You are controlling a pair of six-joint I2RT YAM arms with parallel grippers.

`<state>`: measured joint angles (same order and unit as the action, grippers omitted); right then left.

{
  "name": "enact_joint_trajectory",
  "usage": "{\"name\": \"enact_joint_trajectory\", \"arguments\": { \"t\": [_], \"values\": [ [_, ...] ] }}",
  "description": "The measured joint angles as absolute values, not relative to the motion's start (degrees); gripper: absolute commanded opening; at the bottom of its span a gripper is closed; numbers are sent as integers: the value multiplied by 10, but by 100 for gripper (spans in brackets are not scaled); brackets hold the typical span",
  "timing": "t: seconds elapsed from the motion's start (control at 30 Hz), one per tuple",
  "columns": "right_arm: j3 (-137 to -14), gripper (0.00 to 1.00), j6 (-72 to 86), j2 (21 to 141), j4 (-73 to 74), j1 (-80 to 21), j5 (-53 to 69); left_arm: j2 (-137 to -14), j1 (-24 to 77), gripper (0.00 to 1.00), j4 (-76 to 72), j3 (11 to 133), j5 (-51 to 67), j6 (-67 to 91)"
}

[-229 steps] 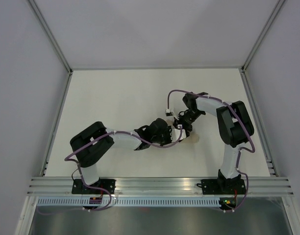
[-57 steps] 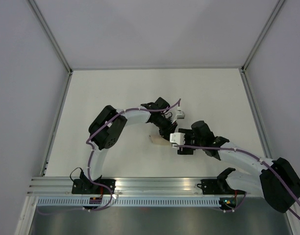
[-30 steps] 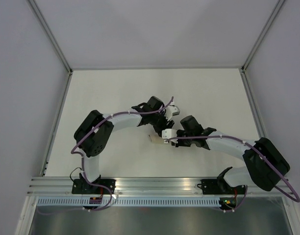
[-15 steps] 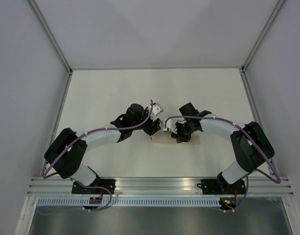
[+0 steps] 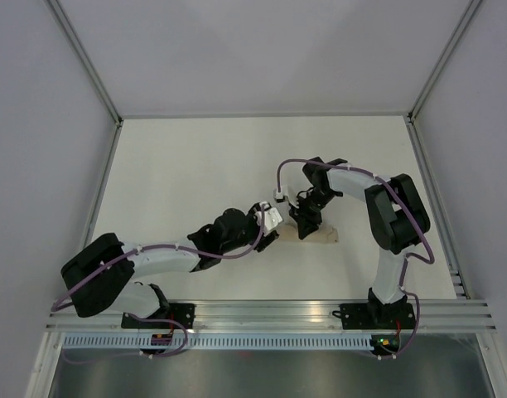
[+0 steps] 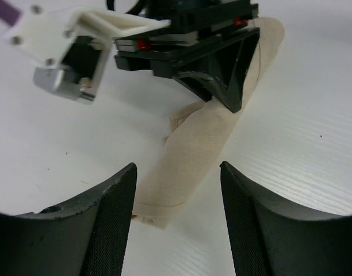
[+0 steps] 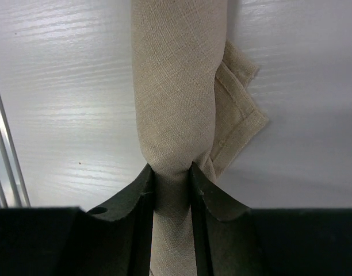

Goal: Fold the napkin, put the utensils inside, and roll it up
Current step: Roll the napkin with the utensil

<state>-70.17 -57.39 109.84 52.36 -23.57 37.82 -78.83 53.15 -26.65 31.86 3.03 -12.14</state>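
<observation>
Right wrist view: the right gripper (image 7: 171, 175) is clamped on the napkin (image 7: 176, 86), its two black fingers (image 7: 138, 195) squeezing the tan cloth, which is rolled into a tight tube on the white table (image 7: 61, 86). A loose hemmed corner of the cloth juts from the roll's side and lies flat on the table. From the left wrist, the left gripper (image 6: 177, 168) has its jaws spread wide, and the nearer end of the roll lies between them in view; whether they touch it cannot be told. From overhead, the roll rests near the table's middle, with both arms meeting over it.
</observation>
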Motion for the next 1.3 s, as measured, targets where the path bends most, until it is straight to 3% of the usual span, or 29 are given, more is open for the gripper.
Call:
{"name": "enact_joint_trajectory", "arguments": {
  "t": [0.03,0.07,0.1,0.57,1.1,1.17,1.3],
  "values": [
    [-713,25,-575,1108,537,-234,382,-794,546,68,-273,319,19,-133],
    [-721,25,-576,1116,546,-232,384,-803,560,80,-277,322,8,-145],
    [-731,25,-577,1125,557,-231,388,-814,573,84,-279,326,-3,-159],
    [-787,25,-576,1187,635,-225,426,-976,633,86,-296,408,-70,-306],
    [-818,28,-577,1224,682,-221,444,-1045,636,37,-150,512,-29,-342],
    [-819,36,-577,1225,684,-221,443,-1050,635,31,-127,526,-27,-341],
    [-819,51,-566,1223,685,-220,444,-1058,634,27,-91,550,-23,-338]
  ]
}}
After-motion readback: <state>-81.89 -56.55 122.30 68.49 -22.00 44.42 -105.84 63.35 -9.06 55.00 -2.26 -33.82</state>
